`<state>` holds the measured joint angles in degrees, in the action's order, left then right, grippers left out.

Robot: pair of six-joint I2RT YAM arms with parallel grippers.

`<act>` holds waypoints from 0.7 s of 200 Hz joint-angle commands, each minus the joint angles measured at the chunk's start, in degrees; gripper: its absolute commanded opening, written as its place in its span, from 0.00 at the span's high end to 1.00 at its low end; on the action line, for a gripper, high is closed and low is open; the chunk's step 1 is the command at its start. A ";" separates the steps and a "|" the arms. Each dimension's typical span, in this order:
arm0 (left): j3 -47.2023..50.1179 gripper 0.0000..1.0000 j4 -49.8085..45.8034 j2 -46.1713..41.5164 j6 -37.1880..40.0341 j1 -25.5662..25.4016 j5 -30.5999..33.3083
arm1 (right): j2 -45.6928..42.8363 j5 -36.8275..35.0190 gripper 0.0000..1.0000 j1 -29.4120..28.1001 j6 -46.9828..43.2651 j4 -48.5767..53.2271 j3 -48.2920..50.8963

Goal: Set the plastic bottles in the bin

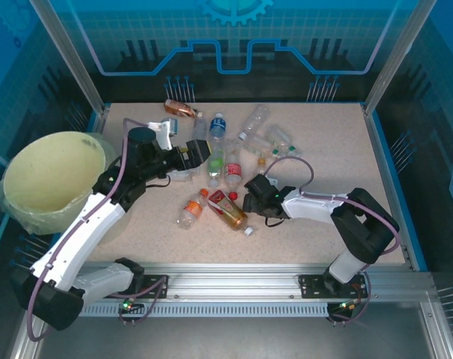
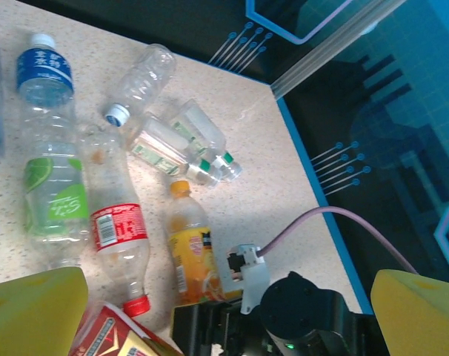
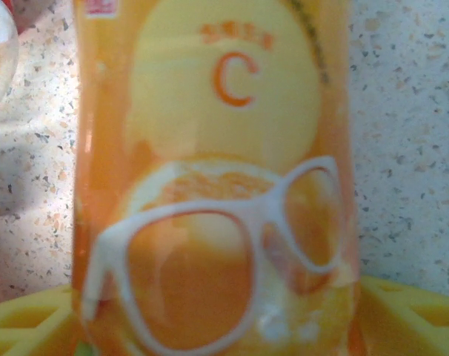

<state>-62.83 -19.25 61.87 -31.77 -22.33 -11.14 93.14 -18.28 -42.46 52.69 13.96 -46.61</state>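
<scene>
A: How far along is the clearing?

B: Barely begun, I'd judge. The large round pale yellow-green bin (image 1: 51, 176), lined with a translucent plastic bag (image 1: 8, 200), shows no bottle inside from above. About a dozen small clear plastic bottles (image 1: 215, 161) lie on the speckled beige tabletop (image 1: 331, 157), all well apart from the bin, on its right.

A: Is either arm carrying one?

B: None is lifted. The right gripper (image 3: 213, 322), the one farther from the bin, straddles an orange-labelled bottle (image 3: 217, 111) marked with a big letter C. One yellow finger (image 3: 28, 322) sits at each side of it, and the bottle appears to rest on the table. Whether the fingers are pressing it I cannot tell.

A: And the other?

B: The left gripper (image 1: 202, 152), between the bin and the heap of bottles, has its yellow fingers (image 2: 32, 311) spread wide with nothing in them. In its wrist view a blue-labelled bottle (image 2: 43, 78), a green-labelled one (image 2: 54, 200) and a red-labelled one (image 2: 117, 237) lie ahead of it.

A: So what remains?

B: Practically everything. Each bottle has yet to be carried across to the bin, and the orange one looks likely to go first.
</scene>
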 commanded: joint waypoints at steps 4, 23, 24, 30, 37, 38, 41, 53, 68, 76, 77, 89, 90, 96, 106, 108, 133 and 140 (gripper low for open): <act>-0.21 0.01 -0.61 -1.26 1.12 -0.52 4.83 | 1.02 -2.34 0.25 -0.51 -2.69 -0.30 0.32; 0.46 0.01 -0.44 -1.81 1.51 -0.52 5.07 | -0.07 -3.54 0.31 -0.51 -4.06 0.11 1.39; 0.49 0.01 -0.44 -1.82 1.52 -0.52 5.07 | -0.11 -3.61 0.32 -0.47 -4.12 0.11 1.50; 0.77 0.01 -0.21 -1.99 1.52 -0.53 4.70 | -0.60 -3.97 0.34 -0.42 -4.69 0.11 1.96; 1.07 0.01 0.15 -1.93 1.56 -0.57 4.32 | -1.15 -4.33 0.36 -0.27 -5.03 0.03 2.44; 1.06 0.01 0.21 -1.93 1.55 -0.55 4.26 | -1.23 -4.41 0.36 -0.31 -5.04 0.02 2.51; 1.19 0.01 0.34 -1.95 1.48 -0.53 4.20 | -1.43 -4.54 0.37 -0.24 -5.27 0.02 2.71; 1.63 0.01 0.77 -1.63 0.86 -0.55 4.30 | -2.22 -4.93 0.40 -0.05 -6.30 0.34 3.28; 2.18 0.01 1.43 -1.02 0.15 -0.52 4.67 | -3.38 -5.51 0.44 0.14 -7.52 0.71 4.00; 2.45 0.01 1.73 -0.60 -0.13 -0.50 4.70 | -4.18 -5.73 0.46 0.12 -8.27 0.85 4.41; 2.45 0.01 1.74 -0.56 -0.18 -0.51 4.71 | -4.27 -5.81 0.46 0.11 -8.42 0.88 4.50; 2.66 0.01 2.12 0.06 -0.55 -0.52 4.75 | -5.76 -5.76 0.50 0.18 -9.99 0.75 5.23; 2.69 0.01 2.20 0.08 -0.56 -0.52 4.78 | -5.86 -5.74 0.50 0.18 -10.16 0.69 5.27; 2.81 0.01 2.44 0.50 -0.88 -0.52 4.76 | -6.56 -5.35 0.51 0.25 -11.11 0.61 5.46; 2.97 0.01 2.72 1.17 -1.24 -0.54 4.65 | -7.42 -4.71 0.53 0.35 -12.88 0.72 5.52; 2.97 0.01 2.79 1.35 -1.31 -0.60 4.59 | -7.62 -4.63 0.53 0.31 -13.23 0.81 5.49; 3.04 0.01 2.73 3.12 -2.56 -0.61 4.61 | -10.58 -3.57 0.57 0.38 -16.08 0.84 5.76; 3.21 0.01 3.02 3.36 -2.98 -0.61 4.71 | -11.76 -3.07 0.59 0.39 -16.78 0.39 6.04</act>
<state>-60.84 -17.72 63.94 -32.71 -22.37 -7.25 85.38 -22.06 -42.33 40.34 14.46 -41.36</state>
